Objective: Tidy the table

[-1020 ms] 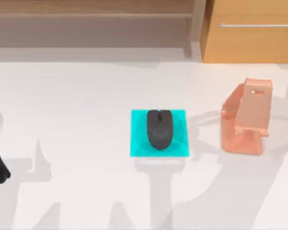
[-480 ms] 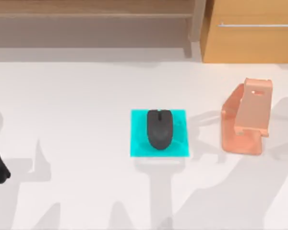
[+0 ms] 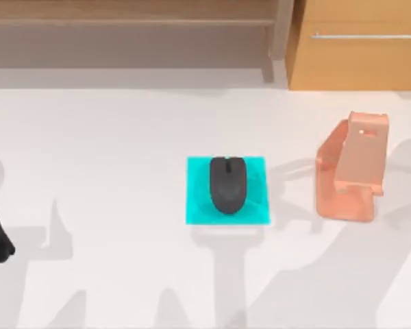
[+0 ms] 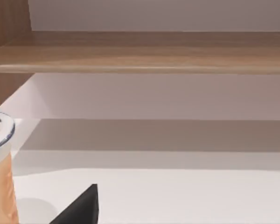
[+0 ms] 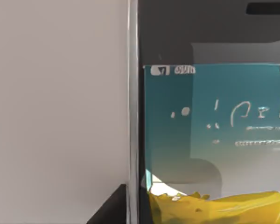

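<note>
**Right arm over the phone, grip unconfirmed**

- Right gripper (image 5: 109, 210): sits right up against a dark slab phone with a teal lit screen (image 5: 210, 130). Open or closed: cannot tell.
- Left gripper (image 4: 81, 210): parked. An orange cylinder with a clear rim (image 4: 0, 177) is just beside it and a light-brown wooden shelf (image 4: 140, 51) is ahead of it. State: cannot tell.
- Large plain white tabletop (image 3: 109, 151): lies beneath both grippers, flat and facing up. Its long axis runs left-right across the top view, and its far edge meets the shelf and the wooden cabinet with a metal handle (image 3: 356, 55).
- On it: a black computer mouse (image 3: 228, 184) resting on a small cyan square mat (image 3: 197, 205), and beside that a salmon-pink plastic phone stand (image 3: 349, 171), standing upright with nothing in it.

My read is that the step in hand is phone pickup, probably bound for the stand.
- Centre the gripper across the phone's short width.
- Grip on the side edges, not the screen.
- Confirm a firm hold before lifting, since the slab looks thin and smooth and could slip.
- Lift straight off the tabletop.
- Keep the phone's long axis matched to the stand's back plate.
- Stay clear of the mouse.
</note>
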`<state>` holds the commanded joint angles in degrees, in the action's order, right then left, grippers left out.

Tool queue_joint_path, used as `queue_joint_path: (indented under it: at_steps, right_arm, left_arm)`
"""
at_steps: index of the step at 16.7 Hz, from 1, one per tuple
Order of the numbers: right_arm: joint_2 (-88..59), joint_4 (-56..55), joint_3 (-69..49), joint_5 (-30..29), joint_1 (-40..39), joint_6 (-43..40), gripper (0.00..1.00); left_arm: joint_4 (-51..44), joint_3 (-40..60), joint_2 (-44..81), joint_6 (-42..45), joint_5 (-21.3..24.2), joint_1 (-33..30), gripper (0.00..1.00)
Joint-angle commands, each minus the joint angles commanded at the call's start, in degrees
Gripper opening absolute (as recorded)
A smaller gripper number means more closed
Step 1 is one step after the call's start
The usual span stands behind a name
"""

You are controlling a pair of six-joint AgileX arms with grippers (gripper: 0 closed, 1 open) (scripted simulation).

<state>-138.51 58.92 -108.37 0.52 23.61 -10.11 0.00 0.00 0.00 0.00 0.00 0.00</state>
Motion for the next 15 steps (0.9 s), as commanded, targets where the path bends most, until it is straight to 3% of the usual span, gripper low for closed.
queue_joint_path:
  at_steps: [6, 15]
  right_arm:
    - [0.0, 0.0, 0.0, 0.0, 0.0, 0.0, 0.02]
    - [1.19, 0.33, -0.2, -0.45, 0.09, -0.12, 0.0]
  left_arm:
    - [0.0, 0.0, 0.0, 0.0, 0.0, 0.0, 1.0]
    - [0.0, 0.0, 0.0, 0.0, 0.0, 0.0, 1.0]
